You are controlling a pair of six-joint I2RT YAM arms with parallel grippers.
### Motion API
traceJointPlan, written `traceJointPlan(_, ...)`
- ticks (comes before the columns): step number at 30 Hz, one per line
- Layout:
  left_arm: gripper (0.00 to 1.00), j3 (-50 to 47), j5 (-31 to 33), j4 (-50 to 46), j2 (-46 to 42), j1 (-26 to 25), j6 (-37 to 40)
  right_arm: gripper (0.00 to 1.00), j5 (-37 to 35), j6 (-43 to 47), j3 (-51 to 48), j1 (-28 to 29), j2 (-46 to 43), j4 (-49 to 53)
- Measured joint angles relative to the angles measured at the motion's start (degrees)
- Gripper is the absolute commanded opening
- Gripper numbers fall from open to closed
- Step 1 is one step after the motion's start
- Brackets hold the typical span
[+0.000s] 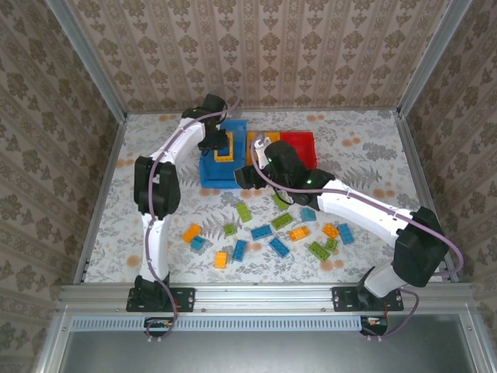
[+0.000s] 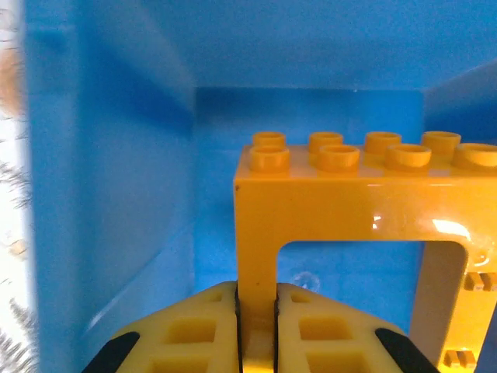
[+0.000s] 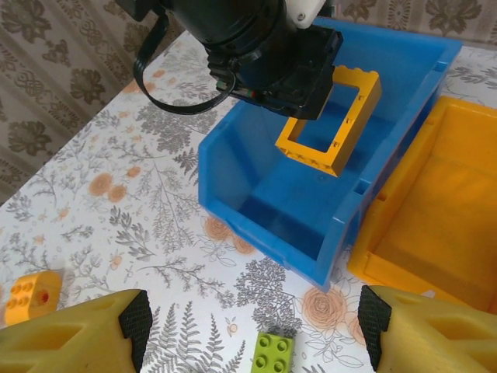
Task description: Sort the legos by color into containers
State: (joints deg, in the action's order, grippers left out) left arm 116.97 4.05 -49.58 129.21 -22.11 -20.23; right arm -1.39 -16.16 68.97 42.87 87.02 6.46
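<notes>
Three bins stand in a row at the table's [image 1: 357, 148] 12 o'clock edge: one blue bin [image 1: 213, 172], one orange bin [image 3: 435, 202] touching it at its 3 o'clock side, and one red bin [image 1: 301, 144] beyond that. At 6 o'clock of them lie about sixteen loose bricks [image 1: 261, 231]: roughly six blue, six green and four orange, scattered flat with studs up and long axes every way. One more piece, the orange frame [image 3: 330, 120], hangs inside the blue bin's mouth. The left gripper [image 2: 256, 299] is clamped tight on one long leg of it, fingers [image 2: 202, 326] pressed to either face. In the left wrist view the frame stands upright, its studded short bar on top with two rows of studs. In the right wrist view it tilts, its long axis running from 1 to 7 o'clock. The right gripper [image 3: 250, 318] hovers at 3 o'clock of the blue bin, jaws spread wide with nothing between them. A green brick [image 3: 272, 353] lies at 6 o'clock of it and an orange one [image 3: 31, 295] off at 9 o'clock.
</notes>
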Motion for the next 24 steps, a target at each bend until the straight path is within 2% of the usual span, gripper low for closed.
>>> traceJointPlan(6, 0.19, 3.23, -3.67, 1.29, 4.61, -0.09, 0.13, 0.75, -1.57, 0.0, 0.39, -0.24, 0.09, 0.15)
traceJointPlan(11, 0.37, 3.67, -5.79, 2.32, 6.1, -0.09, -0.72, 0.76, -3.69, -0.09, -1.79, -1.66, -1.9, 1.01)
traceJointPlan(13, 0.41, 3.72, -6.23, 2.27, 6.1, -0.09, -1.09, 0.76, -4.7, -0.39, -3.82, -2.78, -4.0, 1.95)
traceJointPlan(20, 0.47, 3.54, -6.49, 2.38, 5.64, -0.09, -2.05, 0.76, -8.28, -4.61, -10.29, -7.72, -13.0, 8.15)
traceJointPlan(24, 0.51, -0.63, -6.43, 2.47, 0.37, -0.13, -3.93, 0.74, -10.49, -10.58, -11.63, -10.91, -16.83, 14.23)
